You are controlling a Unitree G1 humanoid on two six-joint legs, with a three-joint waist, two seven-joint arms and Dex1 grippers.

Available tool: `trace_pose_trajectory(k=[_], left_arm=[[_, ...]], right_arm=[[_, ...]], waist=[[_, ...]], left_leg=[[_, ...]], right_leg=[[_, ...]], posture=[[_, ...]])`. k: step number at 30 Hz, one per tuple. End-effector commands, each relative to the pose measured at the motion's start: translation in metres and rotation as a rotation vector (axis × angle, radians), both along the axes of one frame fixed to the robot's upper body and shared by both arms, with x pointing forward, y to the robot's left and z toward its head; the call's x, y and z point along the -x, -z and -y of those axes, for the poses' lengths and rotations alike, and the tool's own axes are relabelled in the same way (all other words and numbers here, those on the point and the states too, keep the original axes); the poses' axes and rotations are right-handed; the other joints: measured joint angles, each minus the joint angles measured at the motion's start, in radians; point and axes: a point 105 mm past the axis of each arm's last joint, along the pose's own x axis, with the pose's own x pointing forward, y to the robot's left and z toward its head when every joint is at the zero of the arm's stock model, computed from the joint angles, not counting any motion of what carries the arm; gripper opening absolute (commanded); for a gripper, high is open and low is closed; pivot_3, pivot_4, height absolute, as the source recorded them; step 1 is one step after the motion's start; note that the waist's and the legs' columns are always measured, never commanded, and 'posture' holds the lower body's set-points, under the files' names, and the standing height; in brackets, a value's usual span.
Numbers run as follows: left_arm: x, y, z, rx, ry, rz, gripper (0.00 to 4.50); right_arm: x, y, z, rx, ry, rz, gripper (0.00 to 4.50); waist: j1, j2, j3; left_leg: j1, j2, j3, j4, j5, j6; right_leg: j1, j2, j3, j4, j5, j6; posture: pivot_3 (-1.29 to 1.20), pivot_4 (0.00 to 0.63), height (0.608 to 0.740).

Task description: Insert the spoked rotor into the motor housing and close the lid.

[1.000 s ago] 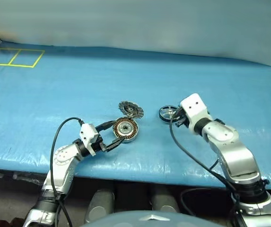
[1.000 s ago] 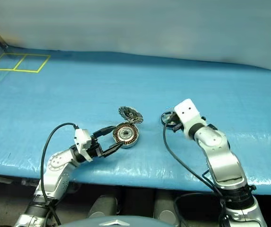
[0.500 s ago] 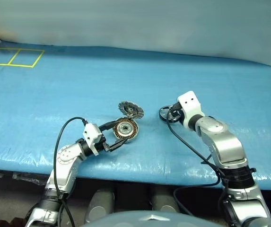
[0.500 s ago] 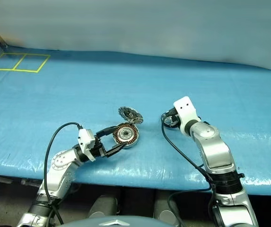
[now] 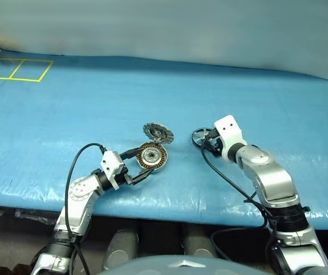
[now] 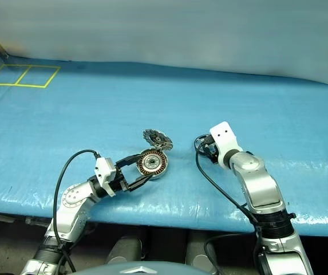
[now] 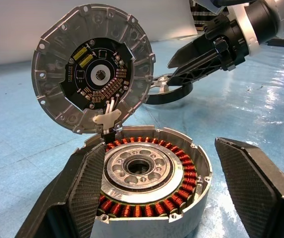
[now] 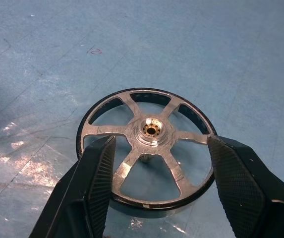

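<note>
The motor housing (image 5: 151, 156) lies open on the blue table, its ring of copper windings (image 7: 181, 186) showing. The lid (image 7: 93, 69) stands tilted up on its hinge behind the housing, dark inner face toward me. My left gripper (image 5: 146, 160) is open and level, one finger on each side of the housing. To the right, the spoked rotor (image 8: 150, 130) lies flat on the table: black rim, silver spokes. My right gripper (image 8: 159, 144) is open and pointing down at it, a finger on either side of the rim.
The table (image 5: 238, 97) is covered with a blue sheet, and its front edge runs just below both arms. Yellow taped squares (image 5: 15, 69) mark the far left corner. A black cable (image 5: 226, 183) hangs from the right wrist.
My right hand has sunk a little toward the rotor, and its fingers now stand apart around the rim. The left gripper, housing and lid have not moved.
</note>
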Motion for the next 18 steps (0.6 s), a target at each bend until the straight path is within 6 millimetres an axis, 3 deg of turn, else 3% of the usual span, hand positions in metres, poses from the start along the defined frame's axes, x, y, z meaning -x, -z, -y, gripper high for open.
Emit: trace_pose_trajectory(k=[1, 14, 18], left_arm=[[0.0, -0.009, -0.001, -0.004, -0.002, 0.046, 3.86], [-0.001, -0.01, -0.004, -0.003, -0.009, 0.055, 3.86], [-0.002, -0.01, -0.005, -0.005, -0.011, 0.06, 3.86]], right_arm=[[0.001, -0.004, -0.002, 0.002, -0.006, 0.018, 3.09], [0.006, 0.01, -0.006, 0.02, -0.028, -0.031, 3.09], [0.005, 0.011, -0.007, 0.011, -0.03, -0.033, 2.16]], waist=[[0.0, 0.0, 0.0], [0.0, 0.0, 0.0], [0.0, 0.0, 0.0]], left_leg=[[0.0, 0.0, 0.0, 0.0, 0.0, 0.0], [0.0, 0.0, 0.0, 0.0, 0.0, 0.0], [0.0, 0.0, 0.0, 0.0, 0.0, 0.0]], right_leg=[[0.0, 0.0, 0.0, 0.0, 0.0, 0.0], [0.0, 0.0, 0.0, 0.0, 0.0, 0.0], [0.0, 0.0, 0.0, 0.0, 0.0, 0.0]], posture=[[0.0, 0.15, 0.74], [0.0, 0.15, 0.74], [0.0, 0.15, 0.74]])
